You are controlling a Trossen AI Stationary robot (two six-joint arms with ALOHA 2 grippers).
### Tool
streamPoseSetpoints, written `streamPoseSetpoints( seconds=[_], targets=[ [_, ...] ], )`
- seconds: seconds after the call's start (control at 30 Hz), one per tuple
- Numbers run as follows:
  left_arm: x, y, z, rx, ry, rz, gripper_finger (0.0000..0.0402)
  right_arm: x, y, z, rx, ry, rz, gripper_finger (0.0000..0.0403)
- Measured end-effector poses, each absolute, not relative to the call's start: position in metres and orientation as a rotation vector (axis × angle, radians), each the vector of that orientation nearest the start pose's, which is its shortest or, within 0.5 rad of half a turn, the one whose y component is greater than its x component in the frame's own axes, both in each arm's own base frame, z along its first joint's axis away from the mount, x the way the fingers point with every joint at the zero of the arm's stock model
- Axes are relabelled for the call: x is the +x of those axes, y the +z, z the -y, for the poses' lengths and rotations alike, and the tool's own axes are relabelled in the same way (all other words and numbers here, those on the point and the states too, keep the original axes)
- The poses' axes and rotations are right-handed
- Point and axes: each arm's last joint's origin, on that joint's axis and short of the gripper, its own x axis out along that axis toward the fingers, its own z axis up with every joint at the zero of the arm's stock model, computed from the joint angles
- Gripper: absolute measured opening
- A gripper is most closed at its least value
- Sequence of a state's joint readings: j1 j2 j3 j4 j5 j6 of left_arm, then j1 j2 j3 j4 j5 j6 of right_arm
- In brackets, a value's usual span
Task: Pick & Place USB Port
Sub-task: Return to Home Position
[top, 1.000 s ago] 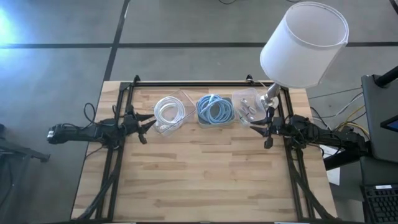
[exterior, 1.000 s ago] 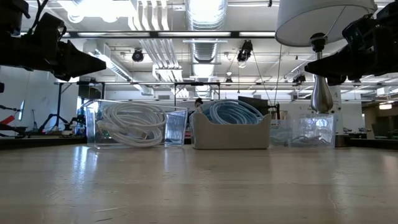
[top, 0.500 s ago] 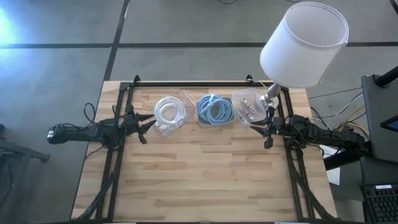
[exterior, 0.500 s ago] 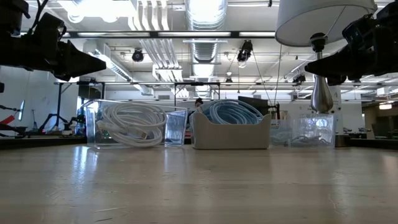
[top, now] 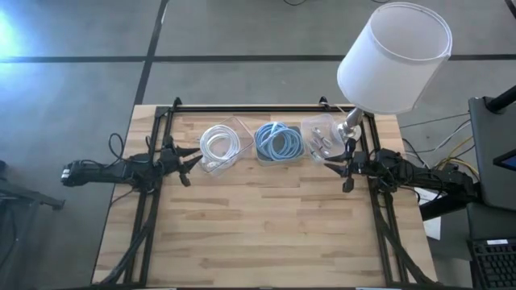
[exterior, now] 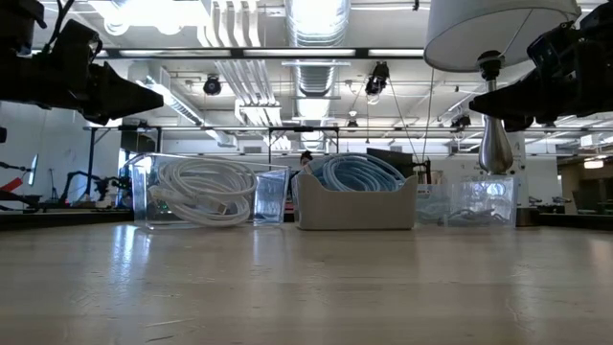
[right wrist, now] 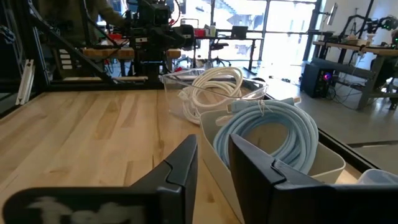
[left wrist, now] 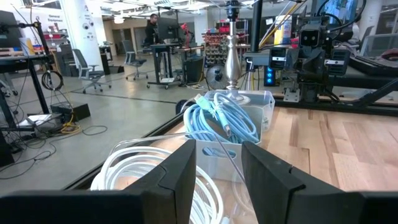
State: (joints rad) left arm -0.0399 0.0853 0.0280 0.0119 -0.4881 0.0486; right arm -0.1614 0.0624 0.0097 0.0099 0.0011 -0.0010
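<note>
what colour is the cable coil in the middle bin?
The cable coil is light blue, clearest in the right wrist view.

**Clearance register: worktop, as seen from my two arms**

- Open ground: the worktop (top: 266,229) is bare wood from its near edge up to the bin row, and across the span between my arms.
- Obstacle row, far part: left transparent bin (exterior: 270,196) filled with white cable (exterior: 196,187); middle bin (exterior: 354,209), its blue cable (exterior: 354,172) rising above the rim; right transparent bin (exterior: 484,203). They stand close-set, with slivers between.
- Lamp (top: 393,56): the stem (exterior: 494,144) stands just behind the right bin, and the shade overhangs that corner.
- Black frame rail (top: 250,108): it closes the far edge, and more rails line both sides.
- My left jaws are near the left bin and my right jaws are just beside the right bin. Both are parted and empty.
</note>
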Motion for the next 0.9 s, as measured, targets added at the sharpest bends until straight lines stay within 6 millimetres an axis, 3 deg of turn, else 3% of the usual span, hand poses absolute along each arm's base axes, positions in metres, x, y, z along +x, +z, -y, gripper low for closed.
streamPoseSetpoints(
  seconds=[0.9],
  targets=[
    [0.0987, 0.1676, -0.0097, 0.06, 0.447, -0.055, 0.0133, 0.0996, 0.1629, 0.0162, 0.002, -0.162, -0.043, 0.0077]
  ],
)
